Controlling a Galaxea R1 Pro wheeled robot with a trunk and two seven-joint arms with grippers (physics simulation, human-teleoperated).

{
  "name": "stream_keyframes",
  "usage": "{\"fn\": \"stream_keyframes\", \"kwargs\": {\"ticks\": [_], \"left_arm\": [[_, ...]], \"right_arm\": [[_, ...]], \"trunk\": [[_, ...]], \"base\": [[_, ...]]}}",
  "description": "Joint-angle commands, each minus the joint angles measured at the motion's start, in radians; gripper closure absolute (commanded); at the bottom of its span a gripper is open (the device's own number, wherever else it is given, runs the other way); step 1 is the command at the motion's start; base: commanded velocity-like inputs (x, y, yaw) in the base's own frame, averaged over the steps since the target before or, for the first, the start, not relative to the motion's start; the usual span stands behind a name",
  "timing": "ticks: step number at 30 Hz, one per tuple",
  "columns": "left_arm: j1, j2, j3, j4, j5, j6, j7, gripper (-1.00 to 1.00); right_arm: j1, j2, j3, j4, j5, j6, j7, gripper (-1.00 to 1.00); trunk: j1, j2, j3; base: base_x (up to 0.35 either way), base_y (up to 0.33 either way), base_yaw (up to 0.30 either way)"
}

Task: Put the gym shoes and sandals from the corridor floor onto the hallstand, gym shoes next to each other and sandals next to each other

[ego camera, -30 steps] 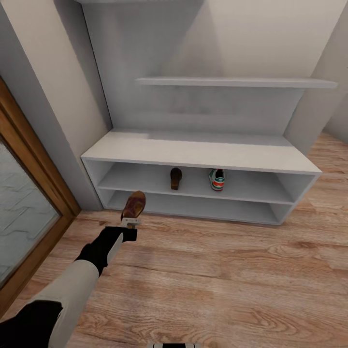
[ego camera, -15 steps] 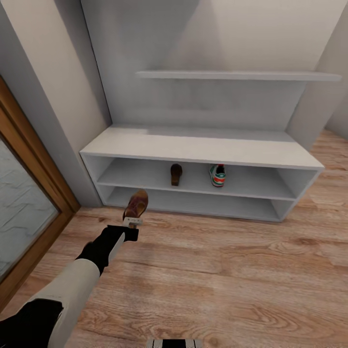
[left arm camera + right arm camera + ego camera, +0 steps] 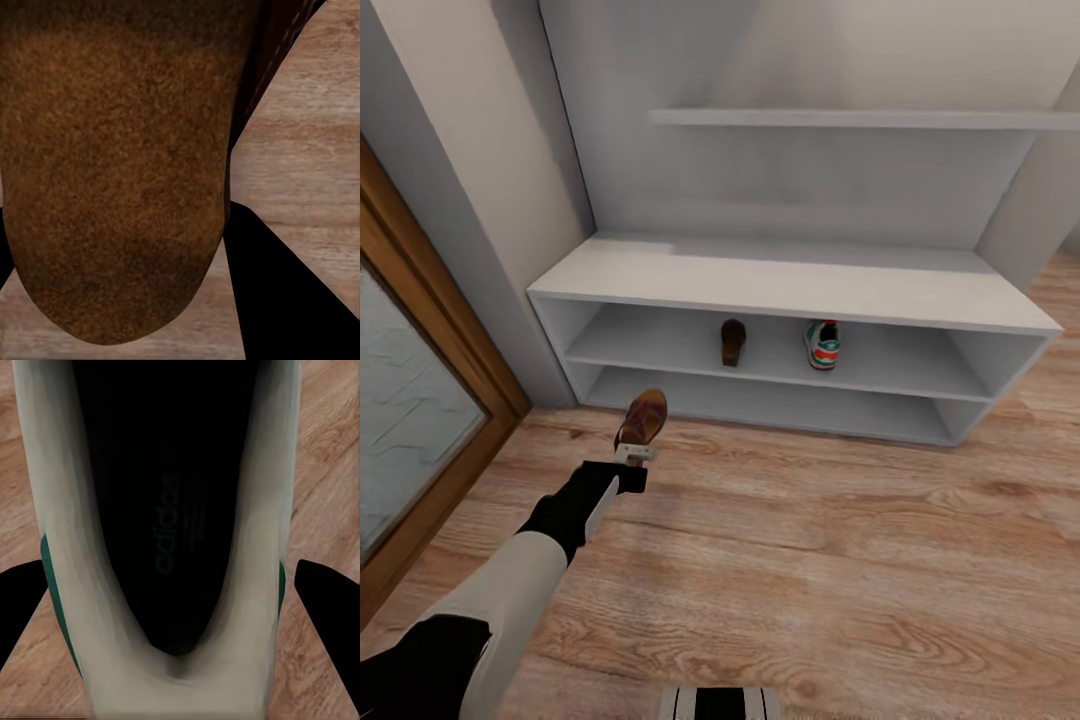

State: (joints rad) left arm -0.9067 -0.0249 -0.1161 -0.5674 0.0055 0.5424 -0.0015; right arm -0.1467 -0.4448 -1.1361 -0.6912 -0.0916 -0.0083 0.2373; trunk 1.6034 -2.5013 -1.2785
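My left gripper [image 3: 633, 456] is shut on a dark brown sandal [image 3: 642, 418], held out low over the wood-plank corridor floor [image 3: 830, 540] just in front of the hallstand [image 3: 790, 285]. The left wrist view shows the sandal's tan footbed [image 3: 112, 172] up close, with a black finger [image 3: 281, 296] beside it. The other sandal [image 3: 733, 341] and a gym shoe [image 3: 822, 344] stand apart on the upper open shelf. In the right wrist view, a white gym shoe [image 3: 169, 547] with a green stripe sits between the fingers [image 3: 326, 592] of my right gripper [image 3: 174, 600], above the floor.
A wood-framed glass door [image 3: 410, 400] runs along the left, and a grey wall corner [image 3: 490, 200] lies between it and the rack. A floating shelf [image 3: 860, 118] hangs above the bench top. My base edge [image 3: 720, 703] shows at the bottom.
The camera has moved in on the rack and the view has shifted; the floating shelf now sits higher in the picture. The left arm holds the sandal in the same pose.
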Motion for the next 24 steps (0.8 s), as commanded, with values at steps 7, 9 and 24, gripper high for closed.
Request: {"fn": "stream_keyframes", "kwargs": {"ticks": [7, 9, 24], "left_arm": [[-0.001, -0.003, -0.002, -0.043, -0.006, 0.004, -0.002, 1.00], [0.000, -0.001, -0.003, -0.047, -0.008, 0.006, -0.002, 1.00], [0.000, -0.004, -0.005, -0.106, -0.007, 0.007, -0.002, 1.00]], "right_arm": [[-0.002, -0.001, -0.005, -0.001, -0.010, -0.002, 0.008, 1.00], [-0.001, -0.002, -0.007, -0.005, -0.011, -0.001, 0.007, 1.00], [-0.001, 0.006, -0.005, -0.018, -0.010, -0.002, 0.007, 1.00]], "trunk": [[0.003, -0.002, -0.039], [0.003, -0.002, -0.042], [0.003, -0.002, -0.045]], "base": [[0.000, 0.000, 0.084], [0.000, 0.000, -0.026], [0.000, 0.000, -0.007]]}}
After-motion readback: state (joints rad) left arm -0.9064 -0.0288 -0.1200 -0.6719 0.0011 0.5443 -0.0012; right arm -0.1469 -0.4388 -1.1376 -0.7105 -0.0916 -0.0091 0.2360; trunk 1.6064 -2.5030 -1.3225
